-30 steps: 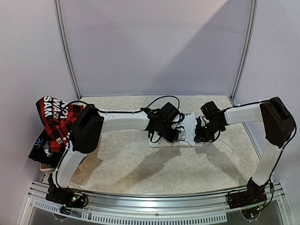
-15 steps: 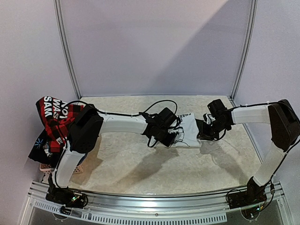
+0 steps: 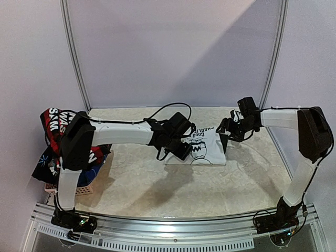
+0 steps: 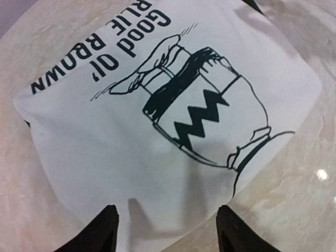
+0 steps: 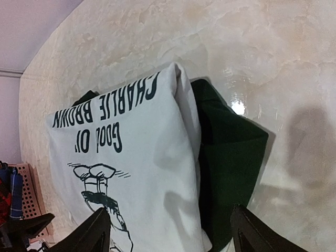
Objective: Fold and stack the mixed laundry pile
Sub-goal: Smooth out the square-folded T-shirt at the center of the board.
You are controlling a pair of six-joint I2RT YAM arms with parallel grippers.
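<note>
A folded white T-shirt (image 3: 203, 149) with a dark-green cartoon print lies flat on the marbled table, apart from the rest of the laundry pile. My left gripper (image 3: 181, 151) hovers over its left edge, open and holding nothing. In the left wrist view the T-shirt (image 4: 157, 121) fills the frame, with the open left gripper (image 4: 169, 231) just above its hem. My right gripper (image 3: 227, 129) hangs open at the shirt's far right corner. In the right wrist view the right gripper (image 5: 173, 231) is over the T-shirt (image 5: 131, 157), whose dark-green sleeve (image 5: 231, 152) sticks out from beneath.
More of the laundry pile (image 3: 58, 131), a red-black plaid shirt on navy pieces, is heaped over a small pinkish basket (image 3: 79, 189) at the table's left edge. Metal posts (image 3: 76, 58) and pale walls enclose the back and sides.
Both grippers have opened and let go of the T-shirt. The right gripper has pulled back toward the far right, the left gripper has shifted left, and the shirt now lies flat.
</note>
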